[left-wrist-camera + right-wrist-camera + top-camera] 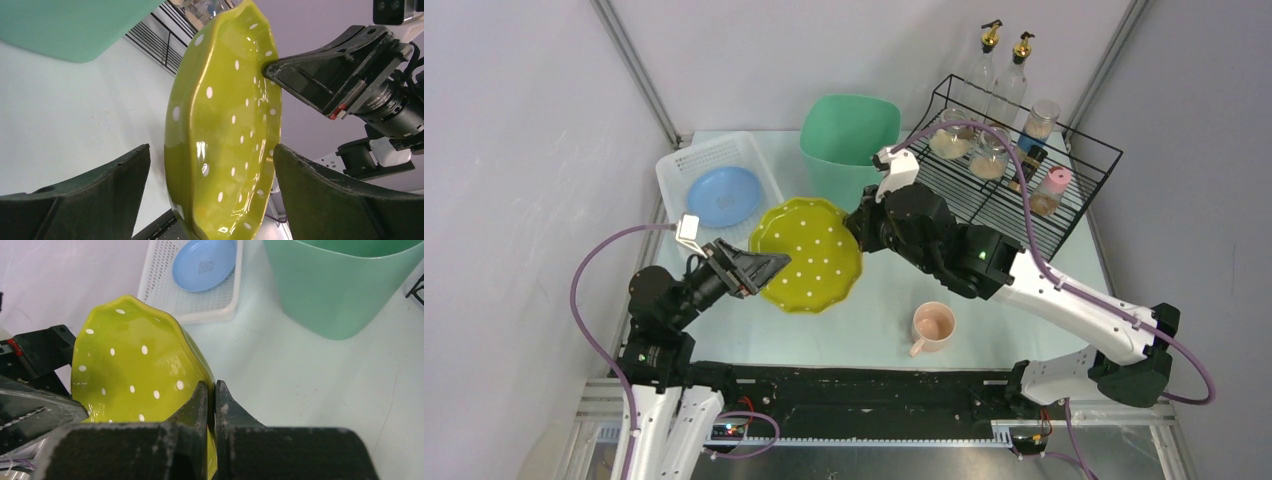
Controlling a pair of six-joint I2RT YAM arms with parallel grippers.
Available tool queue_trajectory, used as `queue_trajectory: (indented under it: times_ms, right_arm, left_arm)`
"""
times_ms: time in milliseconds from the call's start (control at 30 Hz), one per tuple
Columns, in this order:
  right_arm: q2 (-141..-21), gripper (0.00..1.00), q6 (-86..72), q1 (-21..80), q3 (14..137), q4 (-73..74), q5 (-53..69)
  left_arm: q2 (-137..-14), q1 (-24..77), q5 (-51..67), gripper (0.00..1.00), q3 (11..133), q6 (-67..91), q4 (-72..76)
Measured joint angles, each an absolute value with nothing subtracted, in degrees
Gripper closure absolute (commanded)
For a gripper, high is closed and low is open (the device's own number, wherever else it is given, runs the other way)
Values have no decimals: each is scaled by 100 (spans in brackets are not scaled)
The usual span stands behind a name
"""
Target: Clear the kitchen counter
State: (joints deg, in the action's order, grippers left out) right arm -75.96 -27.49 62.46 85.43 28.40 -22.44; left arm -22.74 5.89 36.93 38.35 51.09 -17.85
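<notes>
While the right gripper [860, 222] is clamping the yellow-green dotted plate [809, 252] at its 2 o'clock rim, the left gripper [776, 266] is straddling 9 o'clock, jaws spread wide, plate hanging tilted over the kitchen counter [874, 335].

The kitchen counter [894, 290] before me is carrying a white basket [692, 155] at upper left, a green bin [834, 175] top centre, a black wire rack [994, 205] upper right, and a pink mug [932, 326] sitting lower centre.
</notes>
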Motion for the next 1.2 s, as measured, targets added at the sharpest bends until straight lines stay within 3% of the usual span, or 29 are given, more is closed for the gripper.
queue_trajectory:
  times_ms: [267, 367, 567, 600, 867, 967, 1200]
  right_arm:
    - [-7644, 100, -2757, 6259, 8628, 2749, -2202]
    - [-7644, 100, -2753, 6257, 8626, 2751, -2220]
    - [-7605, 100, -2744, 6257, 8493, 2663, -2276]
    - [-7594, 100, -2746, 6257, 8455, 2646, -2281]
    - [-7483, 100, -2762, 6250, 8219, 2495, -2305]
    - [-7456, 81, -2821, 6233, 8160, 2464, -2294]
    - [-7293, 60, -3214, 5951, 7994, 2320, -2259]
  left_arm:
    - [-2204, 589, 3806, 38, 3824, 5164, -1704]
    - [-2189, 589, 3813, 59, 3824, 5190, -1691]
    - [-2191, 582, 3736, 88, 3809, 5308, -1688]
    - [-2191, 585, 3736, 96, 3804, 5323, -1702]
    - [-2200, 582, 3747, 100, 3787, 5363, -1719]
    - [-2200, 585, 3730, 100, 3787, 5367, -1723]
    - [-2307, 591, 3594, 100, 3717, 5293, -1890]
